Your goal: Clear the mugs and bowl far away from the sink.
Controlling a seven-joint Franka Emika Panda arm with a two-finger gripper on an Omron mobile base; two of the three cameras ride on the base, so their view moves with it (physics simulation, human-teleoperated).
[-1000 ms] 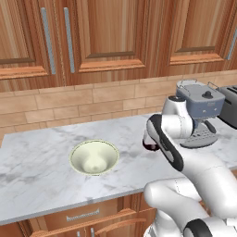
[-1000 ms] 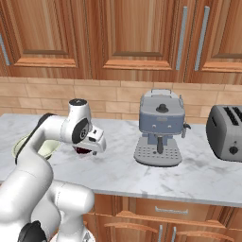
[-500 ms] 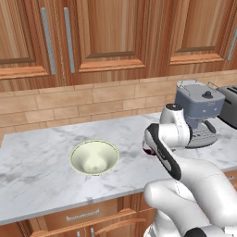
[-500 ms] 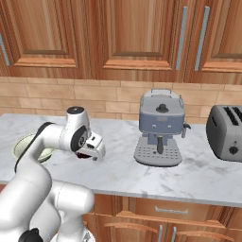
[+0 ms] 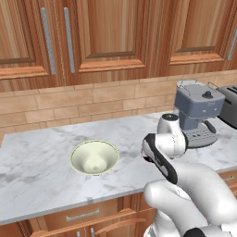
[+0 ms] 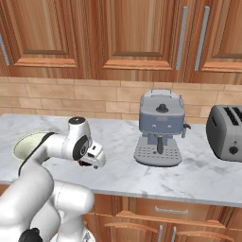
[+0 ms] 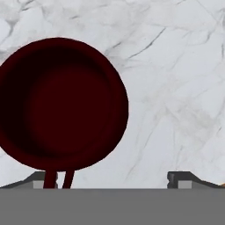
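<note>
The mug (image 7: 61, 103), dark maroon, sits open-mouthed on the marble counter (image 7: 176, 88) at the left of my hand view, its handle at the bottom edge. My claw (image 7: 114, 178) hangs over it, fingertips (image 7: 180, 178) spread apart. The bowl (image 5: 94, 157) sits left of center in the left base view.

Wide pale cream bowl (image 5: 94, 157) on the marble counter (image 5: 41, 164), left of the small dark red mug (image 7: 61, 105); grey-blue coffee machine (image 6: 160, 127) further right, toaster (image 6: 227, 133) rightmost.
</note>
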